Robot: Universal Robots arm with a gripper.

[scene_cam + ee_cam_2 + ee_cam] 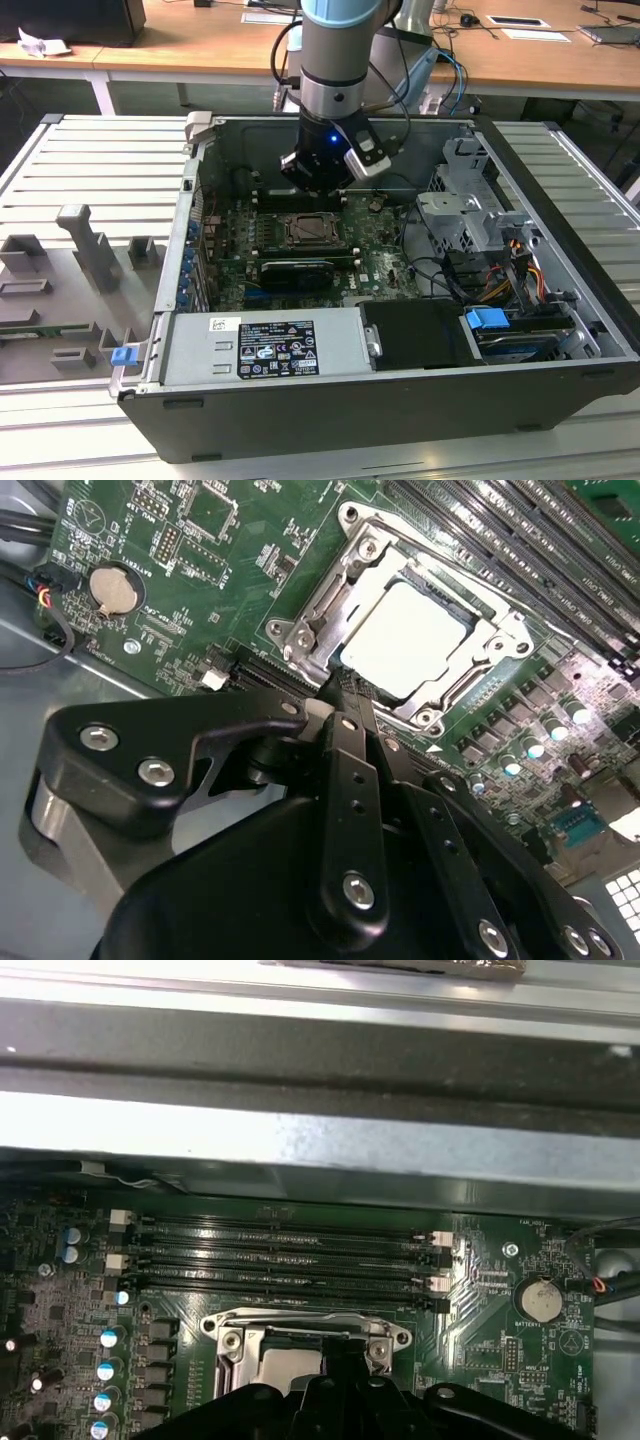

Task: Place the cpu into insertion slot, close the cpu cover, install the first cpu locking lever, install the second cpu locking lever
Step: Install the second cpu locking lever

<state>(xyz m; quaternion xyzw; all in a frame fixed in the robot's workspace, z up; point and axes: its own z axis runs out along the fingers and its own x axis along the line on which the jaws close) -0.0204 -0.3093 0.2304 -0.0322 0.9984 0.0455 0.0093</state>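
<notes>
The cpu (405,640) lies flat in the insertion slot (303,232) on the green motherboard, its silver top showing. The cpu cover (310,610) lies down over it, its grey frame ringing the chip; its far bar (300,1322) also appears in the first wrist view. My gripper (345,687) hangs inside the open computer case, just above the socket's edge. Its black fingers (345,780) meet at the tips with nothing between them. In the exterior view the gripper (318,185) sits over the far side of the socket. I cannot tell how the locking levers stand.
Long black memory slots (280,1255) run beside the socket toward the case wall (300,1150). A coin battery (112,588) sits on the board. A black card (295,270), power supply (265,345), drive cage (465,205) and cables (490,270) crowd the case.
</notes>
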